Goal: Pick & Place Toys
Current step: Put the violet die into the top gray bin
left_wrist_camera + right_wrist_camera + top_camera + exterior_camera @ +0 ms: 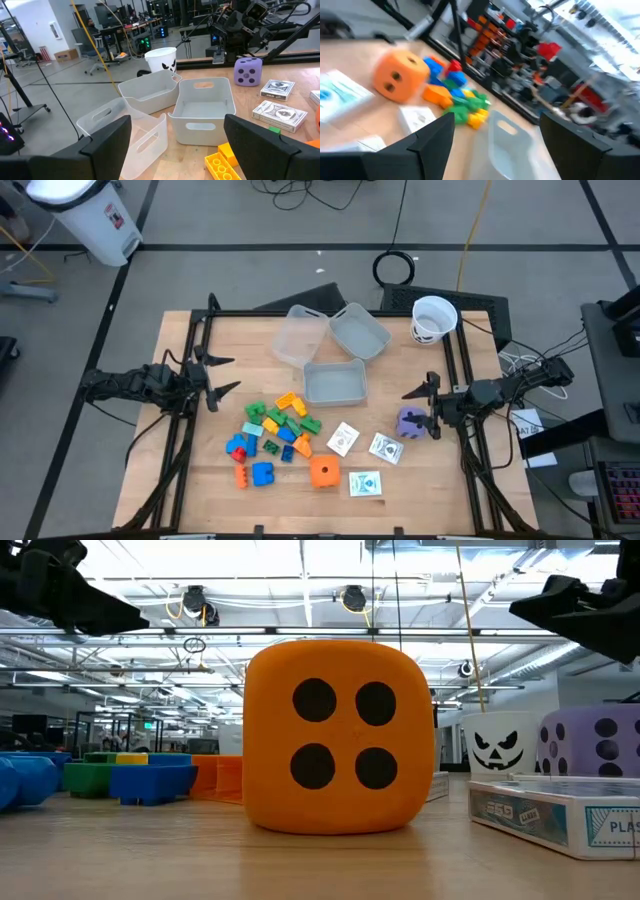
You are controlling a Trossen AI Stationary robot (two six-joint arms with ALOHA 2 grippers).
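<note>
Two dark grippers hang over the wooden table (200, 490), both with fingers spread and nothing between them. In the high view the left gripper (224, 375) sits at the left middle of the frame, up and to the left of the pile of small plastic building blocks (273, 438) in blue, green, orange, yellow and red, and well apart from it. The right gripper (419, 406) sits at the right middle, its lower finger over the purple dotted die (411, 423). Below and left of that die lie three small white patterned cards (366, 453), and the orange dotted die (324, 471) rests at the lower centre, just right of the blocks. Three plastic bins (330, 357) cluster at the upper centre, with a white paper cup (434, 318) bearing a black face to their right.
</note>
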